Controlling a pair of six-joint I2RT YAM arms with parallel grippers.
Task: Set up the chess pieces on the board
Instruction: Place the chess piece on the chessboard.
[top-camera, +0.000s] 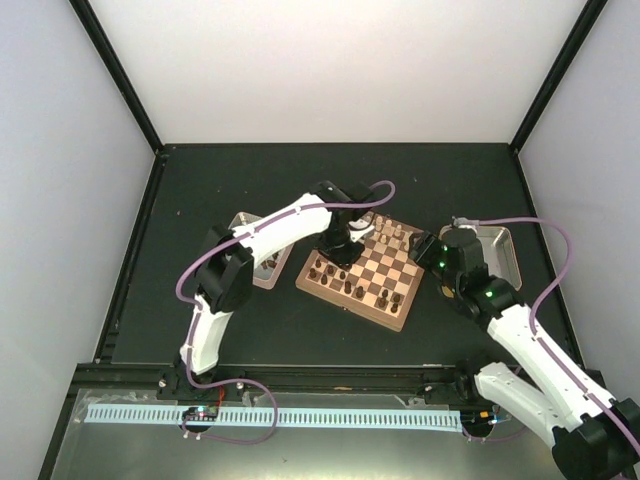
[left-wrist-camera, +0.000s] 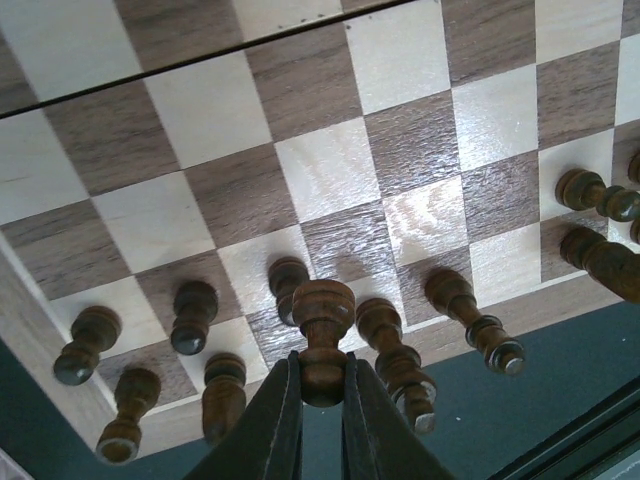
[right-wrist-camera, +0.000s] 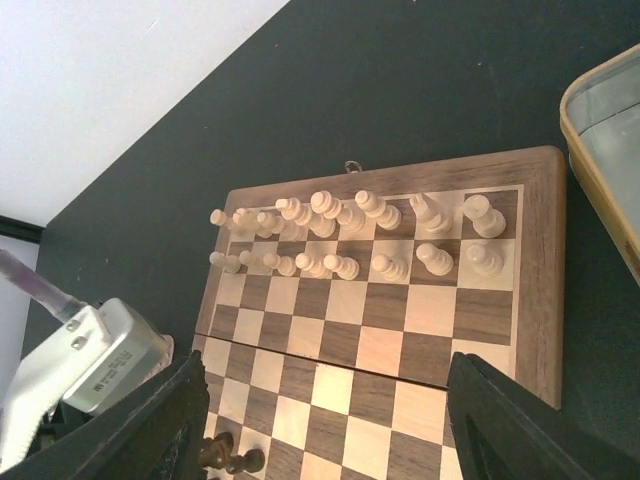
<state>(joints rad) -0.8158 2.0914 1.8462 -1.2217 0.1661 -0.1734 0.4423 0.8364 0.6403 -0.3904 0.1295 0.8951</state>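
Note:
The wooden board (top-camera: 392, 264) lies tilted in the middle of the table. Dark brown chess pieces (top-camera: 345, 285) stand in two rows along its near-left side, and in the left wrist view several of them (left-wrist-camera: 190, 315) show below me. My left gripper (left-wrist-camera: 322, 378) is shut on one dark piece (left-wrist-camera: 323, 320), held just above those rows; from above it (top-camera: 338, 250) hangs over the board's left part. My right gripper (right-wrist-camera: 330, 425) is open and holds nothing, hovering over the board's (right-wrist-camera: 380, 340) right side, its fingers (right-wrist-camera: 495, 420) wide apart.
Cream-white chessmen (right-wrist-camera: 350, 235) fill two rows on the board's far side. A metal tray (top-camera: 262, 268) lies left of the board, half under the left arm. Another tray (top-camera: 497, 245) sits to the right, behind the right arm. Black frame rails edge the table.

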